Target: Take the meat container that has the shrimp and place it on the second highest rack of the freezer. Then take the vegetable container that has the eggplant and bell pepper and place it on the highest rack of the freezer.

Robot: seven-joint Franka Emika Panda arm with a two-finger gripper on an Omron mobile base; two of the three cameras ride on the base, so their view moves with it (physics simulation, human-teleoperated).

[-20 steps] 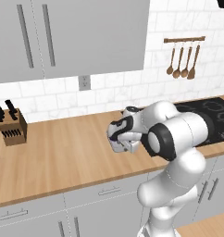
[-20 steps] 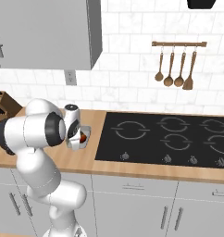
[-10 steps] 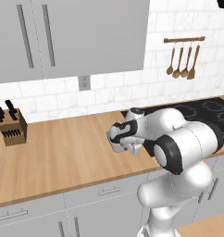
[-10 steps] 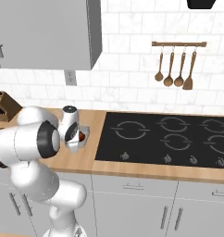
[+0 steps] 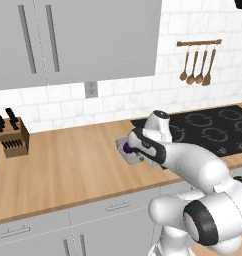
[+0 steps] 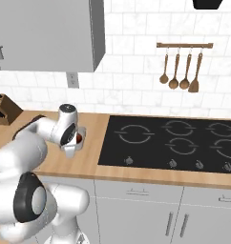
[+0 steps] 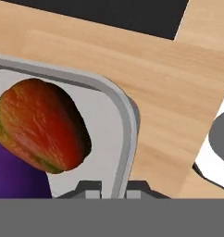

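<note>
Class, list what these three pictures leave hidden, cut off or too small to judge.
- Eggplant: hand view, cut off by the left edge and partly covered by the bell pepper.
- Tray: left base view, mostly behind the arm; its far end is unseen.
- Gripper: hand view, finger tips sit at the tray rim; the bottom band hides how the jaws meet it.
- Knife block: right base view, cut off by the left edge.

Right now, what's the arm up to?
The gripper is down at the wooden counter, shut on the rim of the vegetable container, a grey tray beside the black cooktop. Inside lie the bell pepper and the eggplant, touching each other. The tray looks to sit on the counter, not yet lifted. A knife block stands further along the counter.
</note>
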